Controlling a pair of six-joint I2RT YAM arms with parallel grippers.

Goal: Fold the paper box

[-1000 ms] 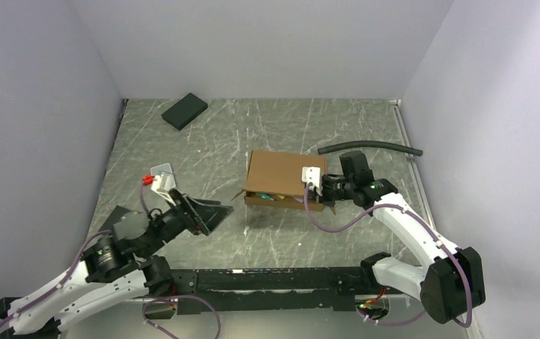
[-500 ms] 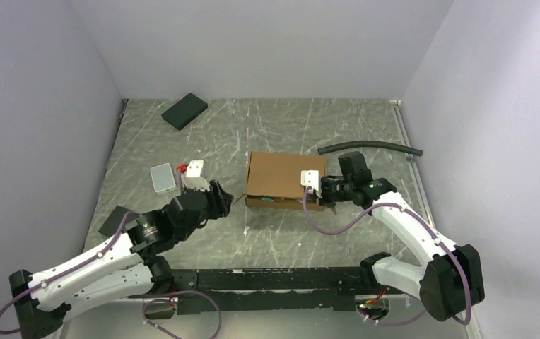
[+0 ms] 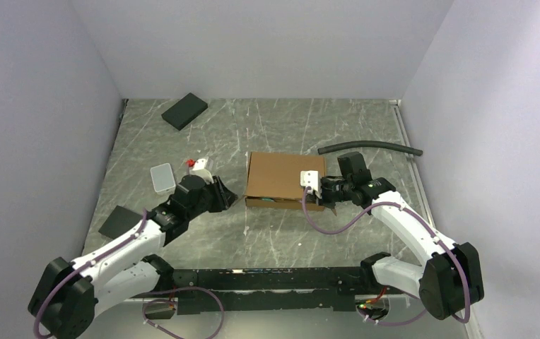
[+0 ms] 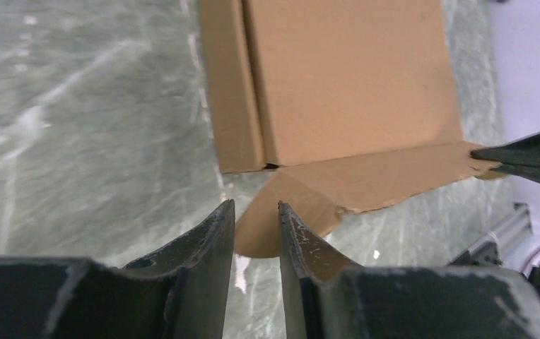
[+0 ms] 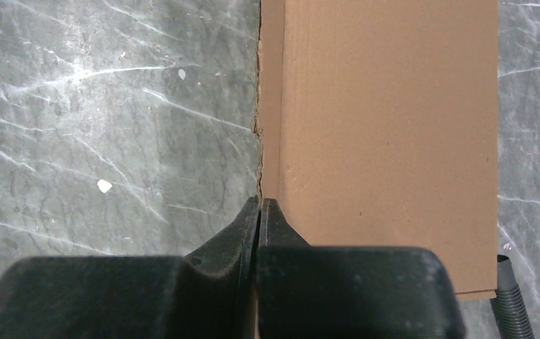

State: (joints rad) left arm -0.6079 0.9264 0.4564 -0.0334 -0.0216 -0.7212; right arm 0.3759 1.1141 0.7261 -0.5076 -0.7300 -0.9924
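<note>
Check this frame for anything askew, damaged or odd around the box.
One flap of the paper box splays out from its near-left corner, untucked, its edge ragged and torn-looking. The left gripper is lined up on that flap, jaws apart. Nothing else stands out.

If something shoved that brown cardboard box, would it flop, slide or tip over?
Probably light: the paper box is thin cardboard, so a shove likely slides it across the table. Its loose flap would probably bend at its crease. Low and flat, it seems unlikely to tip.
</note>
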